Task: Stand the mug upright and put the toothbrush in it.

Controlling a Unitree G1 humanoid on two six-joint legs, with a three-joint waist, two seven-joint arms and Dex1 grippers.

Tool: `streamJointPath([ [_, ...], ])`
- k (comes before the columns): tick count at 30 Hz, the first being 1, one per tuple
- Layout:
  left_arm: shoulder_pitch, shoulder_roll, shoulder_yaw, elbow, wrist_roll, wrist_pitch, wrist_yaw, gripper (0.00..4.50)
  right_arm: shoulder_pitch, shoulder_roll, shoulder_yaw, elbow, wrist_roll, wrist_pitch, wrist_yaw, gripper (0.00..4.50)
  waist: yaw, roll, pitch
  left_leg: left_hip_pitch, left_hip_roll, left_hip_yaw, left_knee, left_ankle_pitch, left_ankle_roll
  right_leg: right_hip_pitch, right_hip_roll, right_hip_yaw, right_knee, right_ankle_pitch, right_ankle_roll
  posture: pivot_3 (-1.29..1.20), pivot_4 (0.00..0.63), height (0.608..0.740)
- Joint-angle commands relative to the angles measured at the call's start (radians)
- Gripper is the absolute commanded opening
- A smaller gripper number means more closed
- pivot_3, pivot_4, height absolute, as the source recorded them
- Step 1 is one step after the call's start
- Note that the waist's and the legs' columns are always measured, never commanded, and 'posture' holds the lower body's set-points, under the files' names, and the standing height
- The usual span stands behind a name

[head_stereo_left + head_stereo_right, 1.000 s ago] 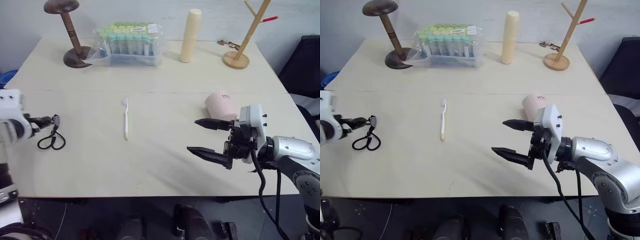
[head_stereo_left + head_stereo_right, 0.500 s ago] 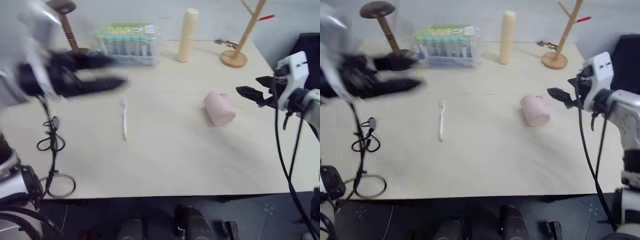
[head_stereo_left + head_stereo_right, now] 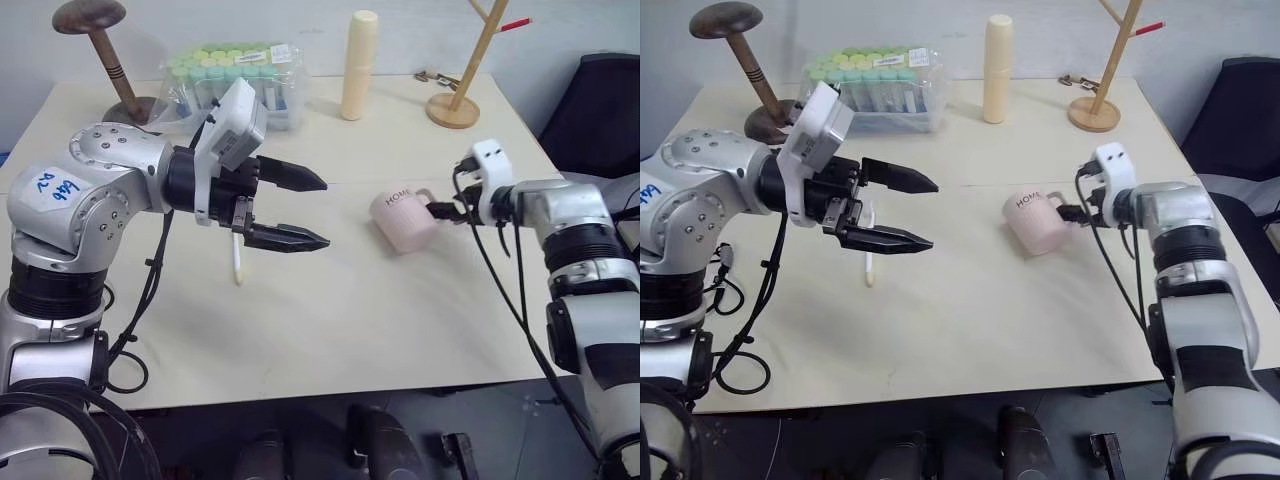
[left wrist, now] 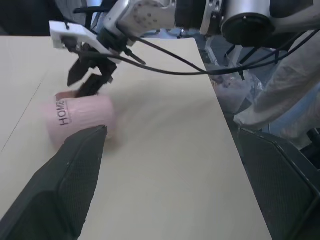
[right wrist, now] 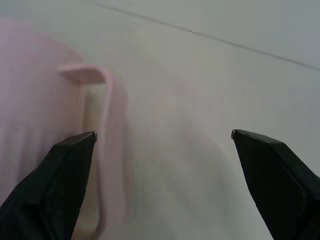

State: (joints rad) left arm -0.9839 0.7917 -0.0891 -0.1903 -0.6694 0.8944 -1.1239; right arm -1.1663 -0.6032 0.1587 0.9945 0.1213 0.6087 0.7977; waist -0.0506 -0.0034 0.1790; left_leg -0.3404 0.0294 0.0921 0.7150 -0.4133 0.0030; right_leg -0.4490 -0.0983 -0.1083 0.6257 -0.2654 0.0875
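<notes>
Since a second ago the right gripper [image 3: 1072, 212] has swung from in front of the mug out to the mug's handle side, and the left gripper [image 3: 318, 210] has come from the tabletop's left edge to hover above the toothbrush; both have their fingers spread wide and hold nothing. The mug [image 3: 403, 218] lies on its side right of the middle of the tabletop [image 3: 330, 330], handle up and toward the right gripper. The toothbrush [image 3: 869, 262] lies flat left of the mug, well apart from it, partly hidden under the left gripper in the head views. From the left wrist the mug's lettering reads "HOME" clearly, with the right gripper's fingertips [image 4: 90, 80] just beside the handle end; whether they touch it I cannot tell. From the right wrist the pink handle [image 5: 102, 145] sits close between the open fingers, nearer one of them. At the back of the tabletop stand a tall cream cylinder [image 3: 358, 65] and a packet of capped tubes [image 3: 232, 85]. A blue handwritten label [image 3: 52, 184] on the left arm is partly legible.
</notes>
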Motion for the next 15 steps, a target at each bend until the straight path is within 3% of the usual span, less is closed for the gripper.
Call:
streamJointPath([
  [1, -0.019, 0.002, 0.029, -0.023, 0.006, -0.018, 0.011, 4.44, -0.023, 0.006, -0.003, 0.066, -0.055, -0.071, 0.002, 4.32, 0.001, 0.0, 0.0, 0.0, 0.0, 0.0, 0.0, 0.0, 0.0, 0.0, 0.0, 0.0, 0.0, 0.0, 0.0, 0.0, 0.15, 0.74],
  [5, -0.018, 0.004, 0.036, -0.023, 0.006, -0.011, 0.024, 4.45, -0.048, 0.029, -0.013, 0.12, -0.086, -0.127, 0.004, 3.26, -0.003, 0.0, 0.0, 0.0, 0.0, -0.001, 0.0, 0.0, 0.0, 0.0, 0.0, -0.001, 0.0, 0.0, 0.0, 0.0, 0.15, 0.74],
  [14, -0.004, 0.012, 0.047, -0.024, 0.003, -0.005, 0.046, 4.45, -0.067, 0.047, -0.044, 0.142, -0.114, -0.157, 0.019, 0.03, -0.003, 0.0, 0.0, 0.0, 0.001, -0.001, 0.0, 0.0, 0.0, 0.001, 0.0, -0.001, 0.0, 0.0, 0.0, 0.0, 0.15, 0.74],
  [15, -0.002, 0.013, 0.049, -0.024, 0.003, -0.005, 0.046, 4.45, -0.066, 0.047, -0.047, 0.141, -0.116, -0.161, 0.02, 0.03, -0.003, 0.0, 0.0, 0.0, 0.001, -0.002, 0.0, 0.0, 0.0, 0.001, 0.0, -0.001, 0.0, 0.0, 0.0, 0.0, 0.15, 0.74],
])
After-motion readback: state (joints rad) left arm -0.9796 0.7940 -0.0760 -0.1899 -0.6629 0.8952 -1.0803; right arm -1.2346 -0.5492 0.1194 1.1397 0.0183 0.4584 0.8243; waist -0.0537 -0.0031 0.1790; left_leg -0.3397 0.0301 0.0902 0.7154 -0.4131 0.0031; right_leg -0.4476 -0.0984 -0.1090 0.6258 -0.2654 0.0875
